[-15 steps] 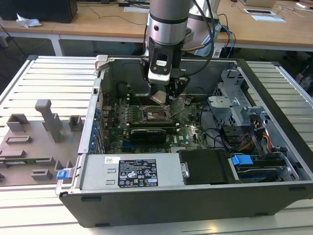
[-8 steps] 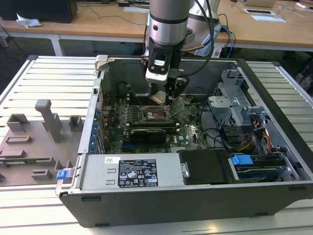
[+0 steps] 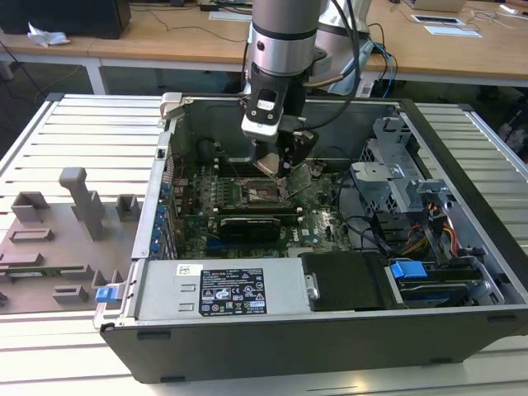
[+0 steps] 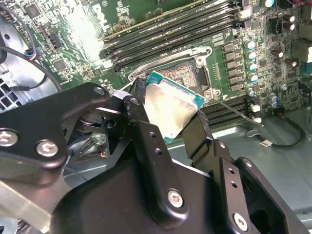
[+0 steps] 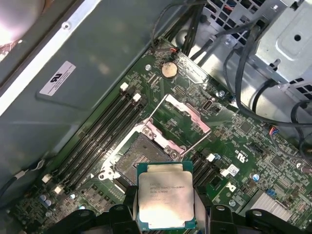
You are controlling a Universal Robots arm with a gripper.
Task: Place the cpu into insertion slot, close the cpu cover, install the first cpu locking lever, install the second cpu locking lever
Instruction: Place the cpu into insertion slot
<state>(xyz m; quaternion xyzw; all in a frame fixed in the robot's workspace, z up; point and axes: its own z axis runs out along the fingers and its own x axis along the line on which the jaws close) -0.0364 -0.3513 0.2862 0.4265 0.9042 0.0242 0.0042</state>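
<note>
Fingers (image 4: pixel 140 105) were closed partway onto the cpu (image 4: pixel 170 109), pinching it by two opposite edges, silver lid toward the cam in the second wrist view. So the chip was in the grip, up in the air, not down on anything.

In the first wrist view the cpu (image 5: pixel 165 200) hung over the board w/ the insertion slot (image 5: pixel 143 157) just past its far edge. The two were apart, w/ no contact I could see. The slot sat approx mid-board, right beside the long memory slots (image 5: pixel 95 139).

In the exterior view the arm (image 3: pixel 285 41) reached down into the open PC case (image 3: pixel 289 346), which sat on the slatted counter (image 3: pixel 82 132).

The cpu cover (image 5: pixel 178 114) stood flipped up, off the slot, leaving the pin field bare. A thin locking lever (image 4: pixel 239 111) stuck out loose beside the slot. Couldn't make out the 2nd one for sure.

Progress, my read: step 1 was under way and nothing was finished. The cpu wasn't seated, the cover wasn't closed, and neither lever was latched.
</note>
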